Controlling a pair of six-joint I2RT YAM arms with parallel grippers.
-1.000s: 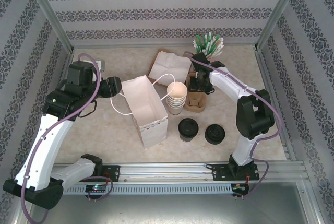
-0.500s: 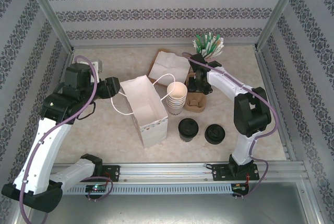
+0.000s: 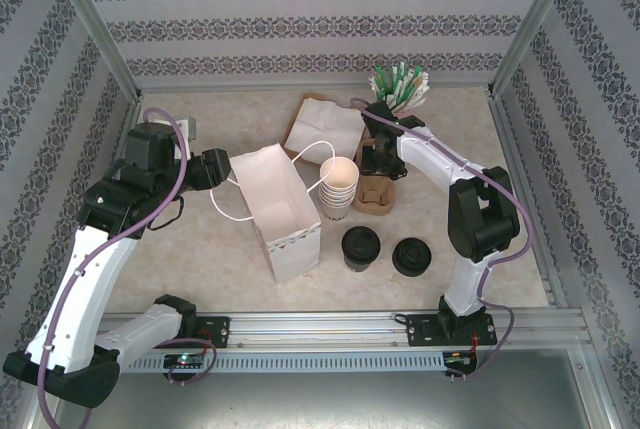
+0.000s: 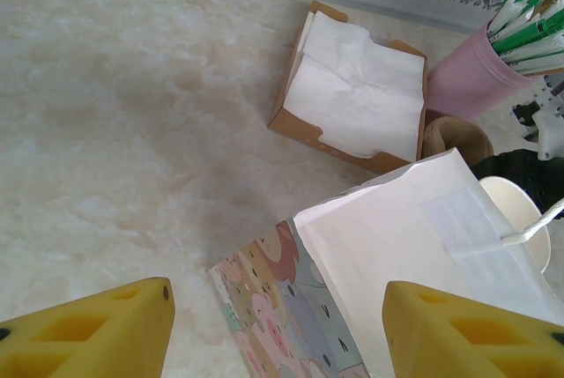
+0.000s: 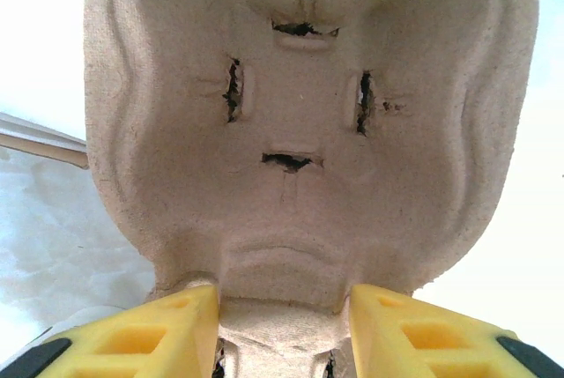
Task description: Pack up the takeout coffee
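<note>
Top external shows the coffee standing upright on the table toward the front, just right of the white bag and not touching it. The lids sit near it on the right. Behind the coffee stands the stack of cups, with the carrier just beside it on the right.

The right gripper reaches down onto the carrier's middle. In the right wrist view its yellow fingers press against both sides of a pulp bridge between the carrier's two cup wells, a narrow grip.

The left gripper hovers at the bag's left side, jaws wide with nothing held, and the left wrist view looks down on the bag's white panel and patterned face. Napkins in a box and straws stand at the back.
</note>
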